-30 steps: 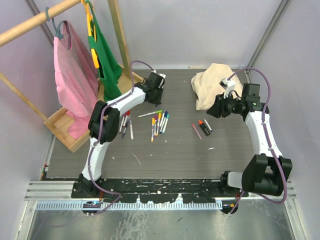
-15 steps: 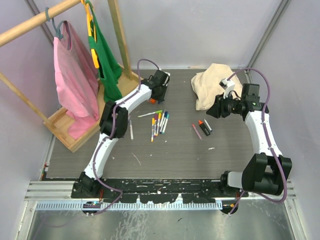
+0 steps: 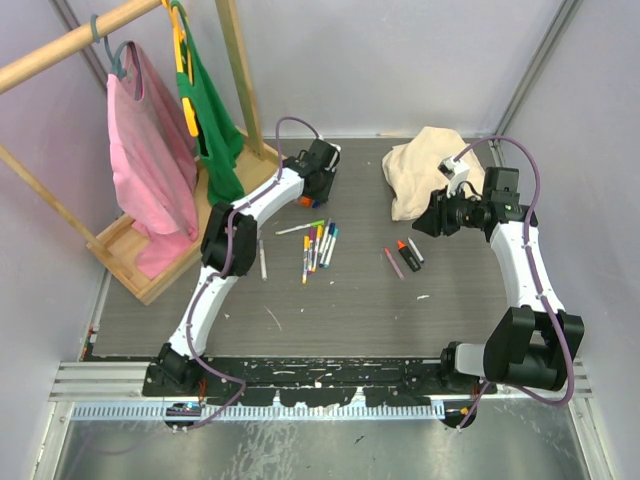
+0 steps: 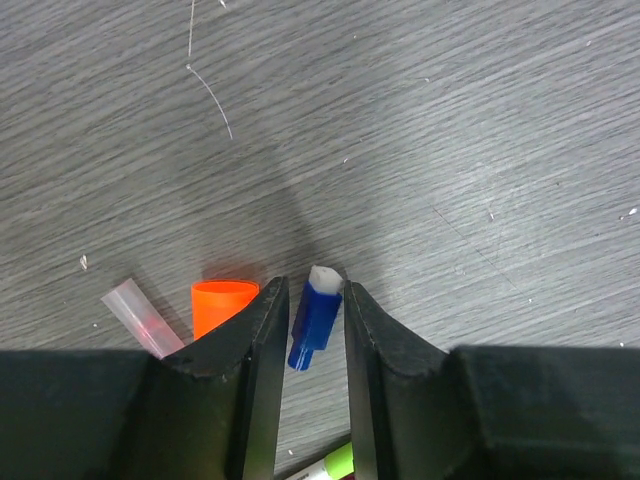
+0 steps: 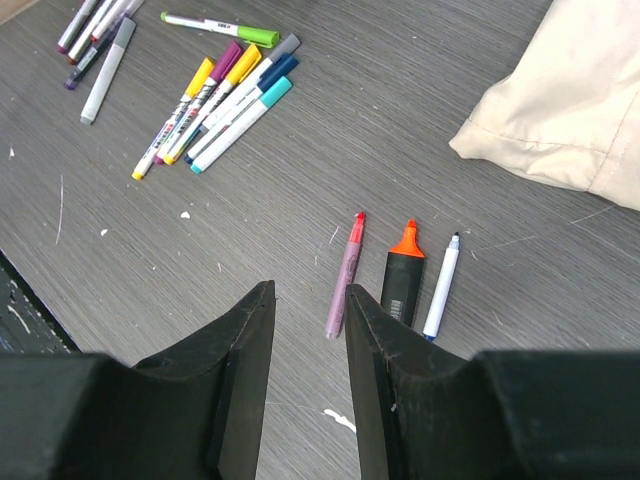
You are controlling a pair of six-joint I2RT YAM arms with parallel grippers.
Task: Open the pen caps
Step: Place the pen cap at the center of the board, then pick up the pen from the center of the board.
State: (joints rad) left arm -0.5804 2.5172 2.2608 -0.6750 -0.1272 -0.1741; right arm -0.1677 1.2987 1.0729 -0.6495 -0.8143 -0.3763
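Observation:
My left gripper (image 3: pixel 322 182) is low over the table at the back, left of centre. In the left wrist view its jaws (image 4: pixel 308 330) stand slightly apart around a loose blue cap (image 4: pixel 316 315) that leans near the right finger. An orange cap (image 4: pixel 222 303) and a clear pink cap (image 4: pixel 140 317) lie just left of it. Several capped markers (image 3: pixel 318 245) lie in a cluster mid-table, also in the right wrist view (image 5: pixel 225 95). My right gripper (image 3: pixel 428 222) hovers open and empty (image 5: pixel 308 330) above a pink pen (image 5: pixel 347 272), a black highlighter (image 5: pixel 402 283) and a white pen (image 5: pixel 441 285), all uncapped.
A beige cloth (image 3: pixel 422 170) lies at the back right. A wooden rack (image 3: pixel 130 250) with a pink and a green garment (image 3: pixel 150 150) stands at the left. A few more pens (image 3: pixel 255 245) lie left of the cluster.
One second ago my left gripper was a little further left; it moved right and back to the caps, then stayed still. The right arm has not moved.

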